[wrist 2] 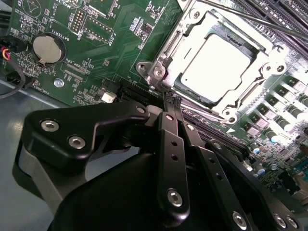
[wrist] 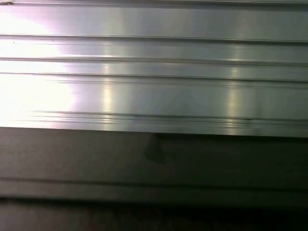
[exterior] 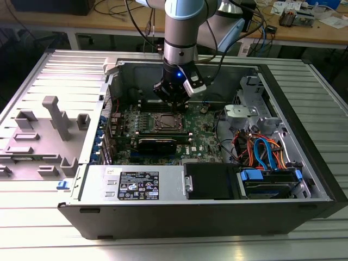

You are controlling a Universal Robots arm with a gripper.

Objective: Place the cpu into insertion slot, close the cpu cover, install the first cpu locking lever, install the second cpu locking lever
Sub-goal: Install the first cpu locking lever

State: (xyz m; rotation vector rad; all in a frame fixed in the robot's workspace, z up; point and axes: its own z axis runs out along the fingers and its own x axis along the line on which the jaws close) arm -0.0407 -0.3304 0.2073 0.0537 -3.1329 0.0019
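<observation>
A ribbed aluminium bench [exterior: 321, 98] is stretching across the foreground, its grooves running along the exterior view's width. Bright light is glaring off a ribbed metal surface [wrist: 154, 62] in the first wrist view. Behind the bench, a wooden table [exterior: 81, 24] is carrying loose cables [exterior: 117, 8] (and some papers [exterior: 331, 20] toward the exterior view's right).
</observation>
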